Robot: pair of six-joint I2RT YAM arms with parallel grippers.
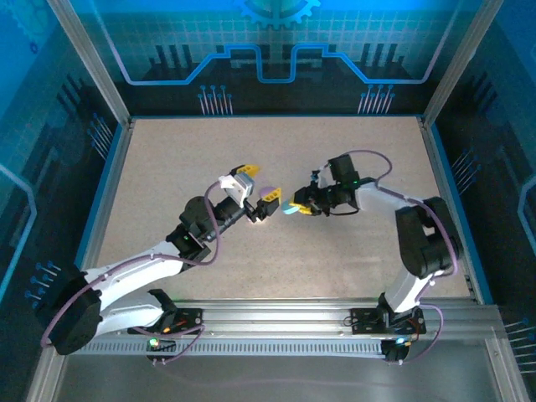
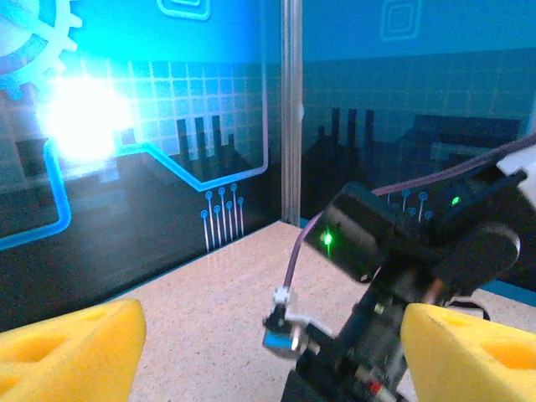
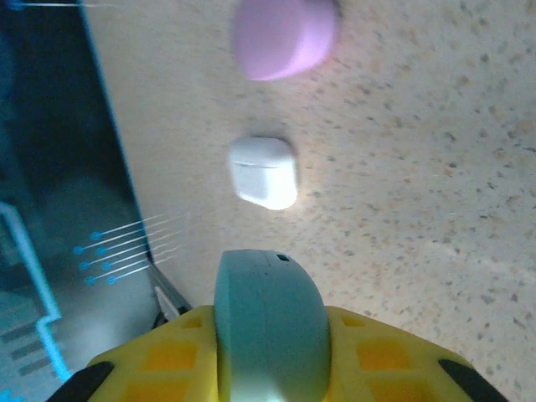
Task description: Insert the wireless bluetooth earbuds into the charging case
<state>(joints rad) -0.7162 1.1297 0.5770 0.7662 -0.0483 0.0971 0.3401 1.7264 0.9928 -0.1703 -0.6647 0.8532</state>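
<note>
Where right pincer point(image 3: 270, 362) clamps, teal case point(image 3: 268, 301) sits between.

**A:** What is the work surface like?

**B:** A beige, speckled, stone-look tabletop point(image 1: 167, 167), matte, with a thin blue edging strip point(image 1: 102, 197) down its left side and another down the right.

**A:** And around it?

**B:** Dark glossy wall panels point(image 1: 394, 42) stand on three sides, printed with glowing blue circuit lines and a fine grid. A blue gear emblem point(image 1: 276, 8) sits at the top centre of the back one. Slanting silver aluminium corner posts point(image 1: 90, 59) frame them.

**A:** The near edge?

**B:** A ribbed silver aluminium rail point(image 1: 276, 314) runs across it.

**A:** The light?

**B:** Everything has a blue cast. In the left wrist view a white-cyan glare point(image 2: 79, 117) blooms on a panel.
</note>
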